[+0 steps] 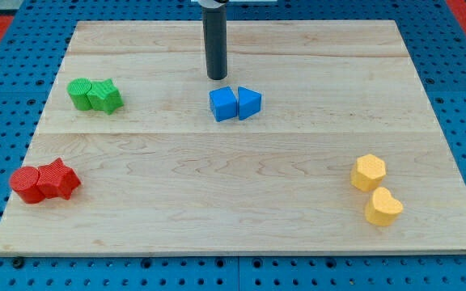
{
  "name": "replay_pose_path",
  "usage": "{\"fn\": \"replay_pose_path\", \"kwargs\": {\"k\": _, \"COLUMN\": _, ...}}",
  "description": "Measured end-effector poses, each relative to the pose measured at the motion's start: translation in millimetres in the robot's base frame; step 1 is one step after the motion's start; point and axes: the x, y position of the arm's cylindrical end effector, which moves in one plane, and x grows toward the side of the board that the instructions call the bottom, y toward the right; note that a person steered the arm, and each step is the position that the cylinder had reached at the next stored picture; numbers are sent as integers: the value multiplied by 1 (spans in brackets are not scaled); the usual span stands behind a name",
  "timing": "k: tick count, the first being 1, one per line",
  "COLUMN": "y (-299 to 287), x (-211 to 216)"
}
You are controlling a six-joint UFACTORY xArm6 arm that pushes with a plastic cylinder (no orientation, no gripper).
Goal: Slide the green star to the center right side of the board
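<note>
The green star [105, 96] lies at the view's left, upper part of the wooden board [241, 202], touching a green round block [79, 92] on its left. My tip [217, 77] is the lower end of a dark rod near the board's top middle. It stands well to the right of the green star and just above the blue cube [223, 104].
A blue triangle block [248, 103] touches the blue cube's right side. A red round block [27, 184] and red star [58, 179] sit at the lower left. A yellow hexagon [368, 172] and a yellow heart-like block [383, 206] sit at the lower right.
</note>
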Motion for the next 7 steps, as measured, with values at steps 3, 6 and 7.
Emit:
{"fn": "replay_pose_path", "kwargs": {"k": 3, "y": -44, "x": -43}}
{"fn": "replay_pose_path", "kwargs": {"k": 6, "y": -268, "x": 31}}
{"fn": "replay_pose_path", "kwargs": {"k": 7, "y": -194, "x": 58}}
